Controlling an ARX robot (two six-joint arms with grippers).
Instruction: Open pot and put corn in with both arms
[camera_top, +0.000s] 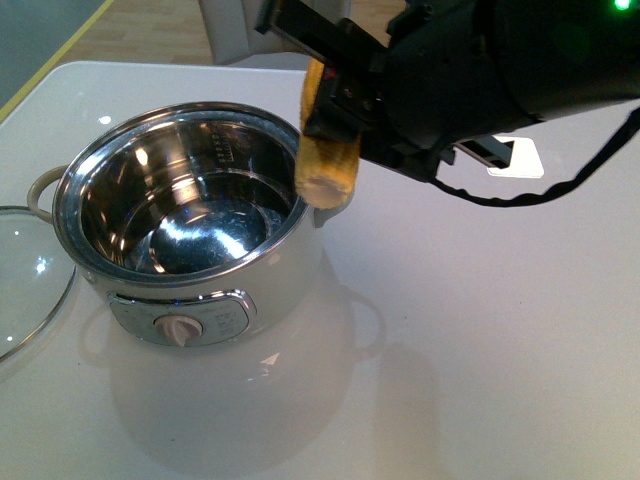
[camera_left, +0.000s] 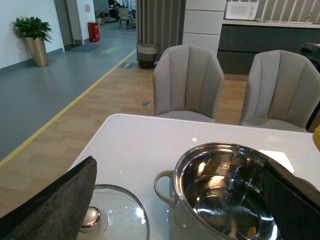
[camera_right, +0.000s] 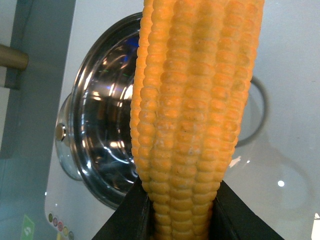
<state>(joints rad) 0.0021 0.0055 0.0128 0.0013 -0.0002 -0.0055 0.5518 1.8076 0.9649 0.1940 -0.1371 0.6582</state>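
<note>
Corn (camera_top: 325, 170) hangs nearly upright, pale cut end down, pinched by the right gripper (camera_top: 345, 105) over the right rim of the open pot (camera_top: 285, 280). Left of the pot, the glass lid (camera_top: 25, 280) lies on the table (camera_top: 480, 330). The left gripper (camera_left: 175, 210) is spread wide.

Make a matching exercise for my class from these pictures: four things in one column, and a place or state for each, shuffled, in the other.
Things
1. pot
2. corn
3. lid
4. chairs

Places or states
A. flat on the table
B. clamped in the right gripper
C. behind the table, unoccupied
D. uncovered, shiny inside

Pairs: 1-D, 2-B, 3-A, 4-C
</note>
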